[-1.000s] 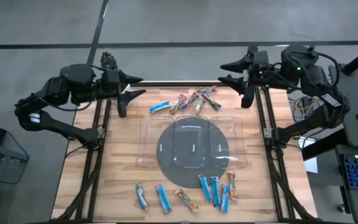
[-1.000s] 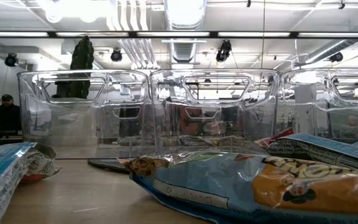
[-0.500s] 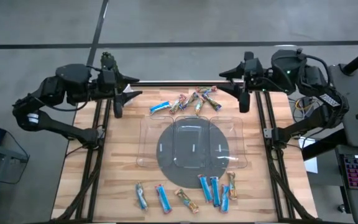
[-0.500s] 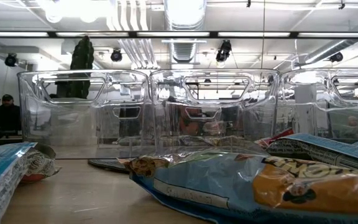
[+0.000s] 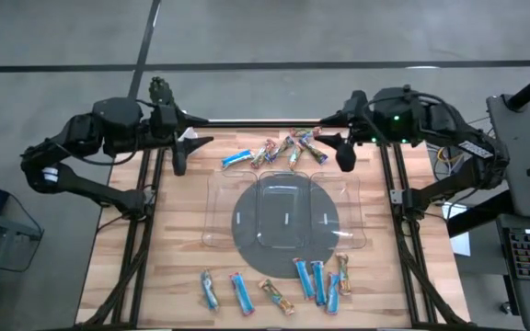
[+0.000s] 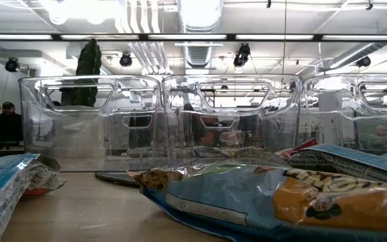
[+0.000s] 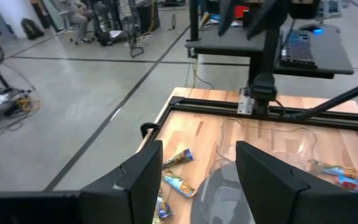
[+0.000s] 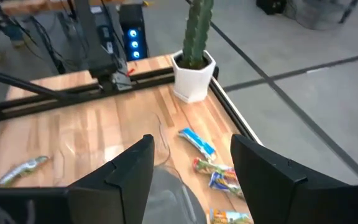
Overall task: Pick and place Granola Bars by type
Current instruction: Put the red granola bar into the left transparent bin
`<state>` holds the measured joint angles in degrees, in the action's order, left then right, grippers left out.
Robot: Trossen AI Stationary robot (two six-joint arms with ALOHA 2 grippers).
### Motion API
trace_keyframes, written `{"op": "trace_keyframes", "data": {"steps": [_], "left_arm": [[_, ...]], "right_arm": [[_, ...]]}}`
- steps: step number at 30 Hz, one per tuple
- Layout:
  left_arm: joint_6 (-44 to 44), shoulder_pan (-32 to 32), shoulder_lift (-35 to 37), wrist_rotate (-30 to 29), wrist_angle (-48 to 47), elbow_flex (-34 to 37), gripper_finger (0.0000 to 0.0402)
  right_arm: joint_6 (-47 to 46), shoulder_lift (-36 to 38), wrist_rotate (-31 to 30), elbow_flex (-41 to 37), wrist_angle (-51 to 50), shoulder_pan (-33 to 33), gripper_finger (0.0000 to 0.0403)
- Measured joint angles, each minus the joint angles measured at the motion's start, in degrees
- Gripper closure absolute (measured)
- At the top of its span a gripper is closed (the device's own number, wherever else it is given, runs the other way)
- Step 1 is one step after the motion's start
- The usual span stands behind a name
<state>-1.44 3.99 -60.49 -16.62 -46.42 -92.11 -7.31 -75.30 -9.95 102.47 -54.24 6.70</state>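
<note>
**Right tool swings in toward the far bars**

The right tool (image 5: pixel 342 152), fingers spread and empty, hangs over the desk's (image 5: pixel 182 248) far right corner, just beside the far cluster of bars (image 5: pixel 279 149); half a second ago it sat further out over the frame rail. The left tool (image 5: pixel 188 145), also open and empty, hovers at the far left corner, barely changed. A second row of bars (image 5: pixel 283 287) lies along the near edge, the clear tray (image 5: pixel 217 207) between the two groups. Little wrapper lettering can be read.
</note>
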Motion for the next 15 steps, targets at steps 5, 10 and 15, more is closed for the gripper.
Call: {"op": "trace_keyframes", "data": {"steps": [5,10,15], "left_arm": [[4.97,0.02,-0.64,-1.38,-0.05,0.43,0.0216],[2.19,0.0,-2.0,-1.38,-0.03,0.45,0.0216],[0.02,0.0,-3.35,-2.0,0.14,0.48,0.0216]], "right_arm": [[-3.65,-0.86,-3.15,-1.54,-0.04,0.0,0.02],[-5.9,-2.08,-5.37,-1.58,-0.63,0.28,0.02],[-7.22,-3.83,-6.7,-0.15,-2.31,2.55,0.02]]}}
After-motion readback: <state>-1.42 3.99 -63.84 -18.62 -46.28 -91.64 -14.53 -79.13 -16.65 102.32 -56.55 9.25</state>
